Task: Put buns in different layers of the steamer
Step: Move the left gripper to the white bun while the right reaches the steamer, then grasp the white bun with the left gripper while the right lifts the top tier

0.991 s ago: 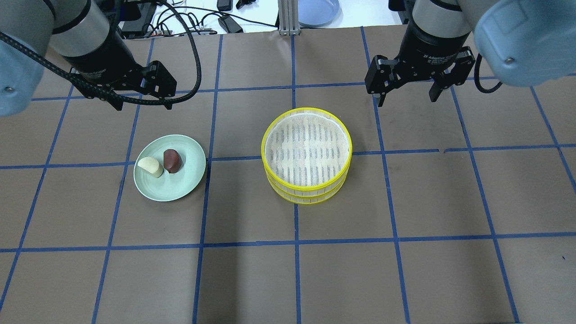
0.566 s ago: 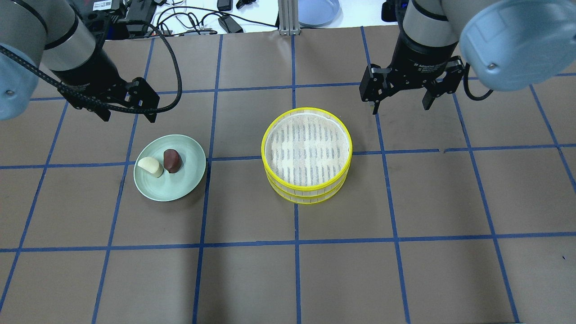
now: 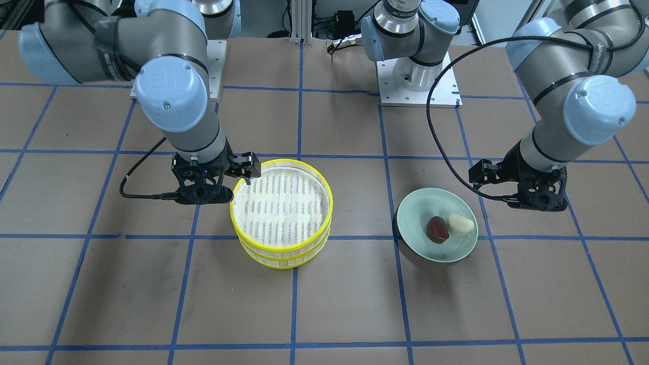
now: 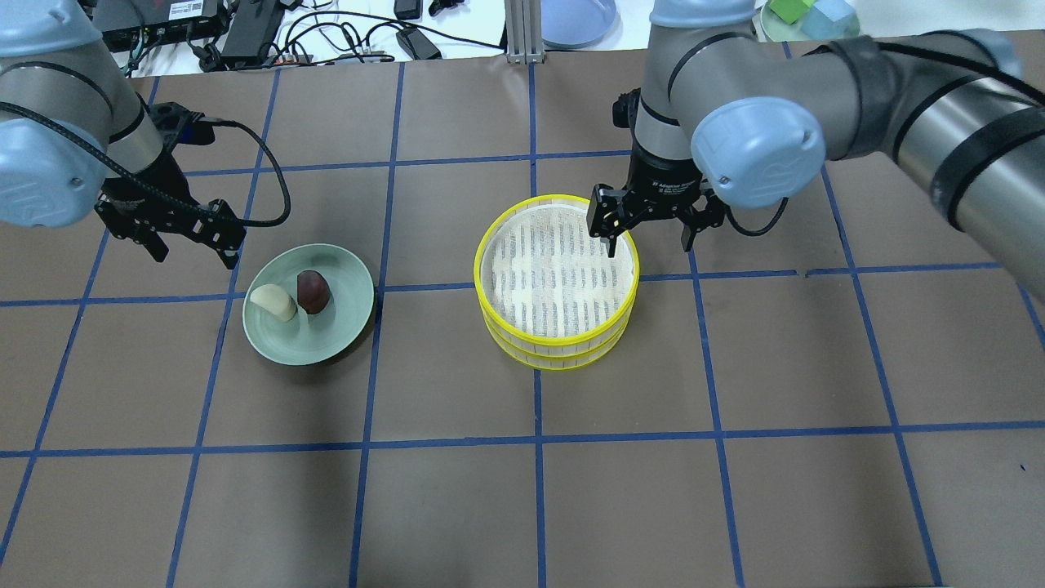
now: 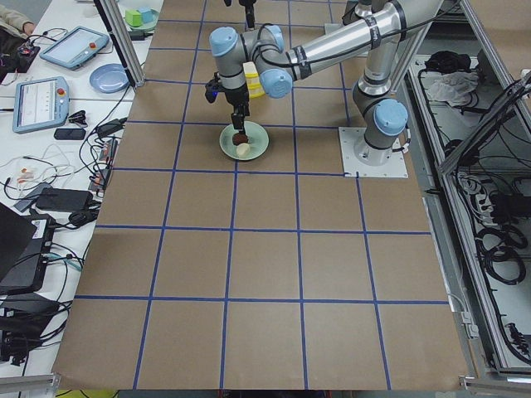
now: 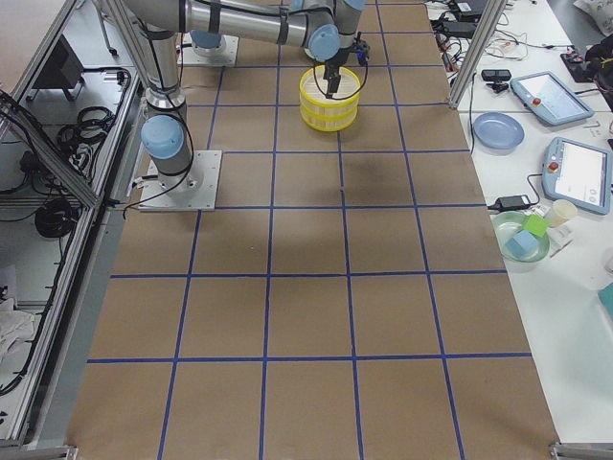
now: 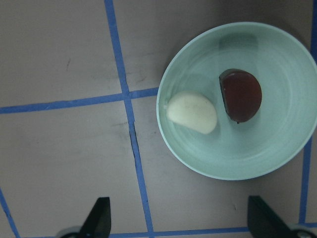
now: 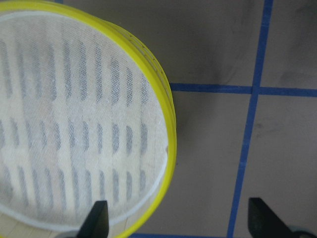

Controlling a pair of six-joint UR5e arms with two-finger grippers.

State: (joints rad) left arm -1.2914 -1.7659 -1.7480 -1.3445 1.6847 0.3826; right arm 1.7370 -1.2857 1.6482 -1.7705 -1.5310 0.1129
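- Now the right gripper (image 4: 649,245) hangs over the far right edge of the steamer stack, jaws spread wide and empty. A second ago it was well beyond the stack on that side.
- One of its fingers sits above the whitish mesh floor of the top layer (image 4: 547,278), a round shallow tray with a bright yellow rim and pale slatted wall. The other finger is outside that rim, so the rim lies between them, and the right wrist view shows the same.
- The lower layer (image 4: 559,356), a matching yellow-rimmed tray, sits directly under the top one. The top layer holds nothing, and the lower floor is hidden.
- The left gripper (image 4: 193,255), also wide open and empty, has drifted further from the stack and nearer the table.
- It now hovers just beside the edge of the pale green round plate (image 4: 339,314) that faces away from the stack.
- The plate is well apart from the stack, on the robot's left of it. It carries the cream-white oval bun (image 4: 273,302) and the dark reddish-brown oval bun (image 4: 313,291) side by side, the brown one nearer the stack.
- The right arm looks set to pinch the top layer's rim and lift it off, exposing the lower layer.
- The left gripper seems to be lining up on a bun but is not yet above either one.
- Neither bun has been placed yet.
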